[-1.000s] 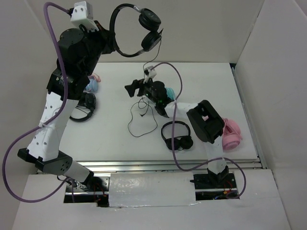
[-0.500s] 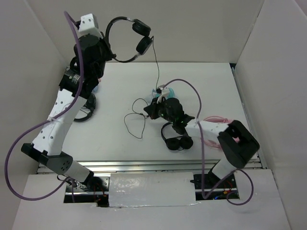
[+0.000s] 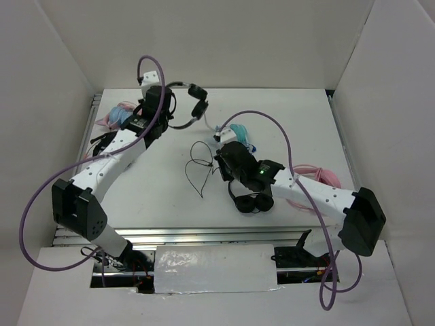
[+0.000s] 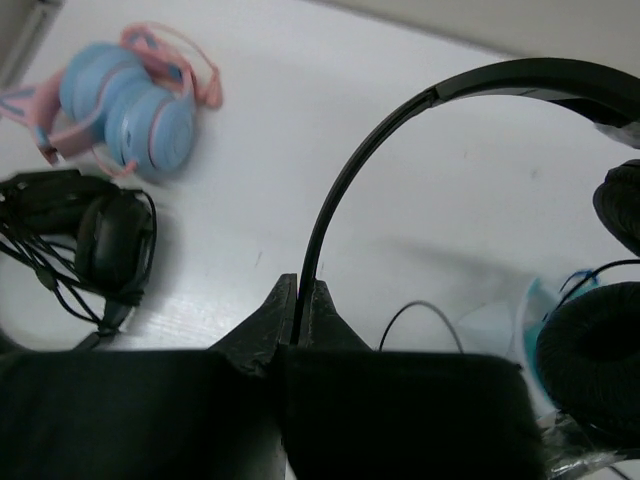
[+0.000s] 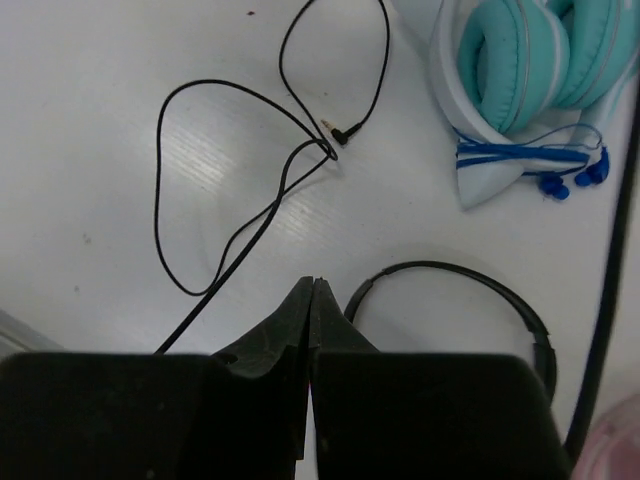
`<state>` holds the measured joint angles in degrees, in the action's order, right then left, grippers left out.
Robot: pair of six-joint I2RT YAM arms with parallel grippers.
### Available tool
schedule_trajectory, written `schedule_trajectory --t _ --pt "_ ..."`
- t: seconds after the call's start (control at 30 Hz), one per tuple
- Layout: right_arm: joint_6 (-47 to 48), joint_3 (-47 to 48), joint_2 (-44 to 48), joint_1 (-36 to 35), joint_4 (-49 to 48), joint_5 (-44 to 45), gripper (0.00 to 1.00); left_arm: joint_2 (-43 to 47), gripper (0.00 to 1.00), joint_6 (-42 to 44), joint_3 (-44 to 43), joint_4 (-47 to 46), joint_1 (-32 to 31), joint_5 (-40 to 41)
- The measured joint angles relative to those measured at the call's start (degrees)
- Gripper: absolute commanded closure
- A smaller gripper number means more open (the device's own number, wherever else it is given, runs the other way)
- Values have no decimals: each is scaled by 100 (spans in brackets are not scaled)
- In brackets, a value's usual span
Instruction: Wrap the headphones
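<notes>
Nearest the arm bases, the other black pair (image 3: 249, 201) lies on the tabletop (image 3: 149, 197). The overhead view shows both its cups, the right wrist view only its thin band.

Just beyond, the right end effector (image 5: 311, 292) is held well above the surface with its jaws closed tip to tip. Its own camera shows the cable (image 5: 157, 200) passing to the left of the tips, with no strand visible between them.

Farther on, that cable lies in loose loops with its angled plug (image 5: 346, 131) free on the surface. The overhead view reduces this to a thin scribble. Right of the loops lies the teal-and-white pair (image 5: 520, 60) with a bundled blue cord (image 5: 530, 160).

At the far left, the left end effector (image 4: 300, 312) is clamped on the thin band of the headphones (image 4: 500, 76). The padded cups (image 3: 200, 107) point out toward the middle of the tabletop.

Only the left wrist view shows clearly a blue-and-pink pair (image 4: 135, 100) and a black corded pair (image 4: 105, 240), side by side beyond.
</notes>
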<state>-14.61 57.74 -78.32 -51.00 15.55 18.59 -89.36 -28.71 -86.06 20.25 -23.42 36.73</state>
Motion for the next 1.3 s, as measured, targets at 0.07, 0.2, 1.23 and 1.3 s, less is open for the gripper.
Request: schedule_trajectory --t 0.07,0.2,1.23,1.3 --pt "306 411 -2 -173 522 52 100 37 100 31 544 -297 -7 -144" --pt "1058 1095 70 -474 1287 72 100 219 100 188 1574 -601 -50 -398" --pt "4948 1386 809 -212 2124 -2391 100 444 100 -90 592 -1137 -337 -138" --pt "5095 1563 776 -125 2306 -2380 100 603 100 240 1285 -1456 -452 -280"
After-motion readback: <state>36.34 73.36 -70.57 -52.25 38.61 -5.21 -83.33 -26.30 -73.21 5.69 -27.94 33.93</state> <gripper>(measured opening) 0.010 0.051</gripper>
